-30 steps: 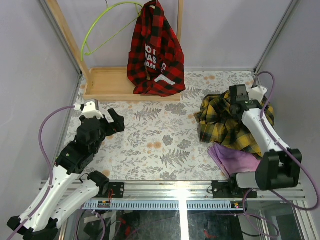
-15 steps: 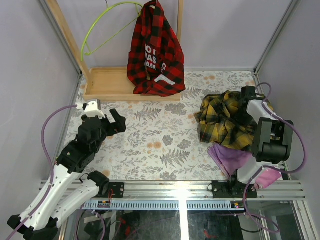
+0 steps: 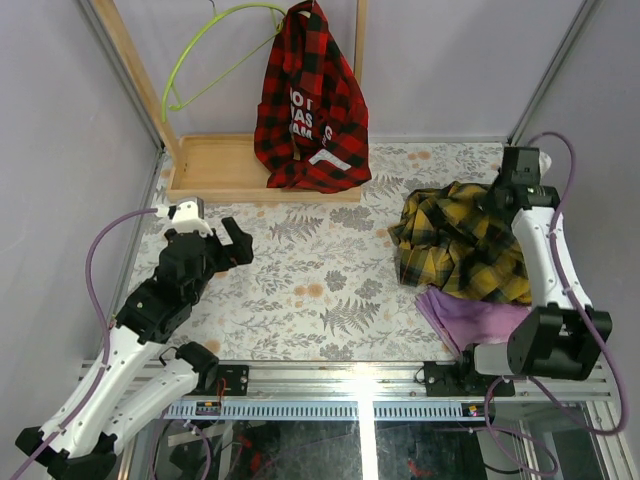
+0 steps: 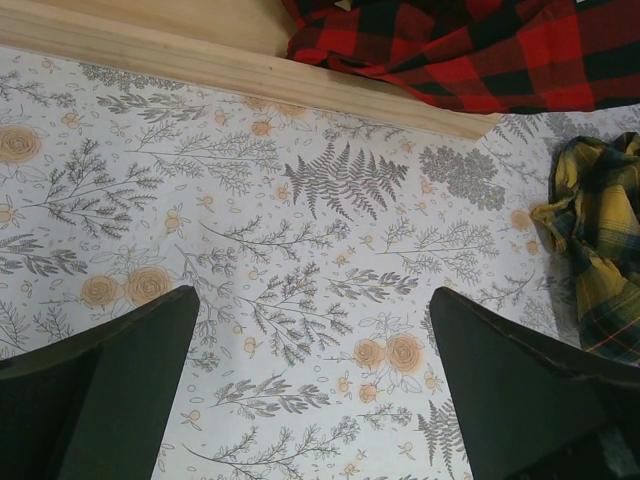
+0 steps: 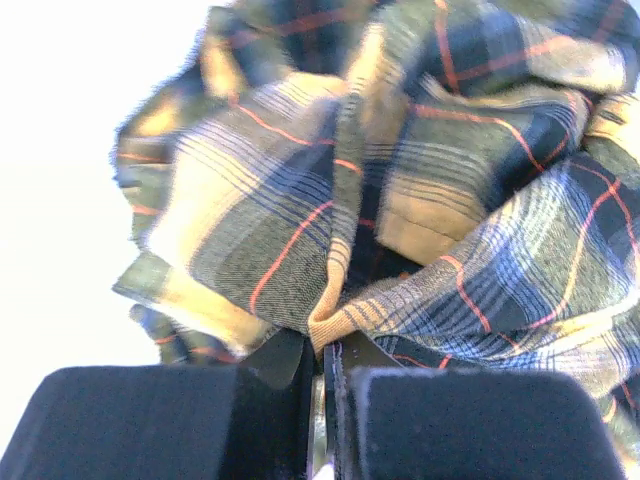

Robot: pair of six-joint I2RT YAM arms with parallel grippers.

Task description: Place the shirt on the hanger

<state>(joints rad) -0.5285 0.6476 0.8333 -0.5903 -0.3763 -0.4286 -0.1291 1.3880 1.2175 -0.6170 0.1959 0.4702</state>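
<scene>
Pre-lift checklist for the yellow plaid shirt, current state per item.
1. Right hand shut on a fold of the shirt: ok.
2. Which part of the shirt is pinched: cannot tell, it is crumpled.
3. Left hand open, apart from any cloth: ok.
4. Hanger bare, on the wooden rack: ok.
5. Purple cloth free of the shirt: cannot tell, it lies against the shirt's near edge.
</scene>
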